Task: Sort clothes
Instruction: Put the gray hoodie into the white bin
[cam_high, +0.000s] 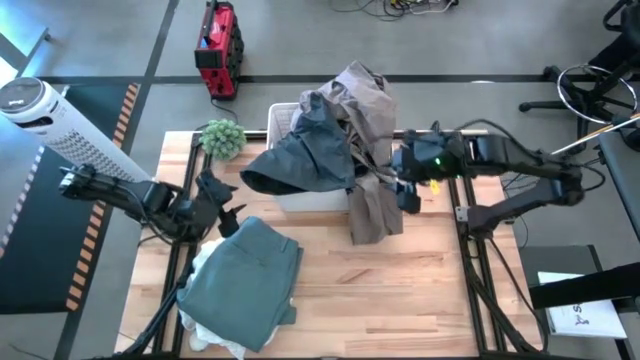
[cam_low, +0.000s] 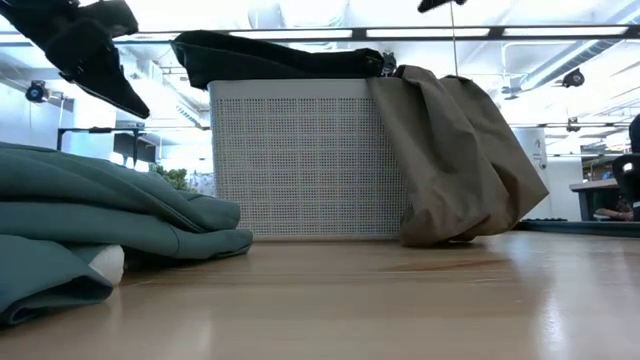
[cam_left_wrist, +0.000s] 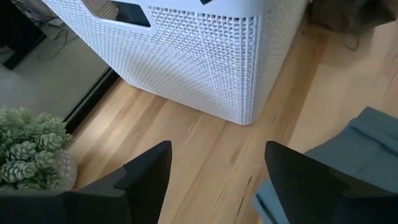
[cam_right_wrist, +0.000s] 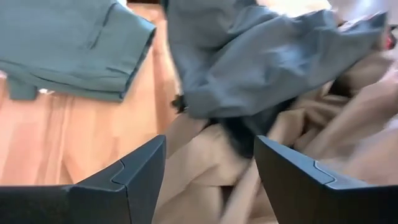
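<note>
A grey-green garment (cam_high: 245, 280) lies folded on the table's near left, on top of a white piece (cam_high: 205, 335). A dark grey piece (cam_high: 305, 150) and a tan piece (cam_high: 370, 150) lie over the white bin (cam_high: 283, 118); the tan one hangs down the bin's right side onto the table (cam_low: 460, 160). My left gripper (cam_high: 228, 205) is open and empty, above the table between the plant and the grey-green garment. My right gripper (cam_high: 400, 175) is open, above the tan piece at the bin's right side (cam_right_wrist: 211, 155). The plaid shirt is out of view.
A small green spiky plant (cam_high: 222, 137) stands at the table's far left beside the bin, also in the left wrist view (cam_left_wrist: 28, 146). Bare wood (cam_high: 400, 300) spans the table's near right. The bin's perforated wall (cam_left_wrist: 205, 56) is close before my left gripper.
</note>
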